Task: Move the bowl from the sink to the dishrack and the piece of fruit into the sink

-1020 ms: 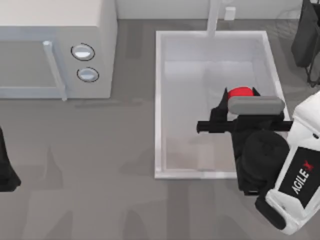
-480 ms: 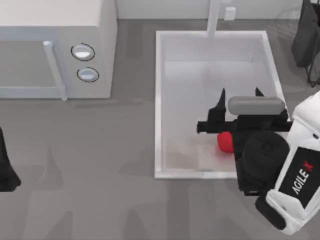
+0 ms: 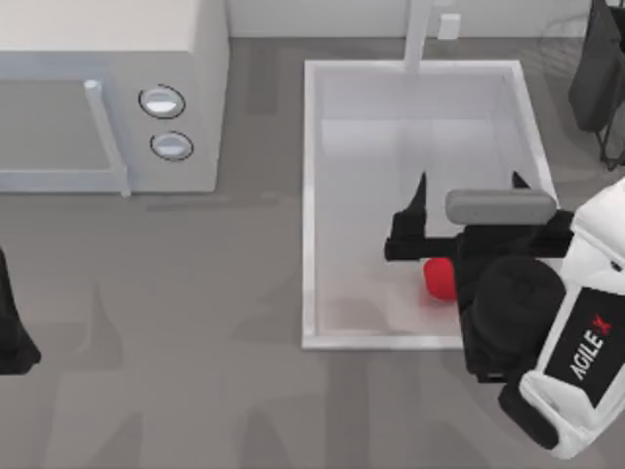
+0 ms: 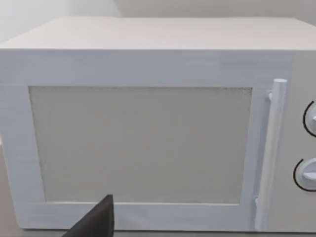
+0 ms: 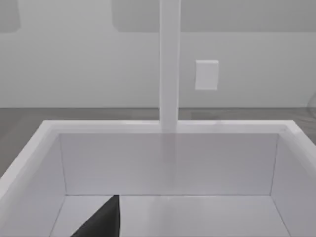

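— While the right gripper [image 3: 469, 195] is held over the sink [image 3: 311, 195], what is carried between its fingers?

— Nothing is carried. The two fingertips are seen spread wide apart in the top view, with only white basin floor between them. The piece of fruit [image 3: 438, 277] is found lying on the sink floor, toward five o'clock of the basin, just beside the arm's black wrist and partly hidden by it. It is touched by neither finger.

— Can the fruit half of the task be judged done?

— It can be so judged, since the fruit is resting inside the basin and has been let go.

— And the bowl?

— No bowl is seen in the basin. A dark wire structure [image 3: 598, 78] is visible at two o'clock, at the table's right edge; whether it is the dishrack, and whether the bowl is in it, cannot be told.

— What of the other arm?

— The left arm [image 3: 12, 322] is parked at nine o'clock, at the table's left edge, facing the microwave [image 4: 148, 123]; how far its fingers are open cannot be told.
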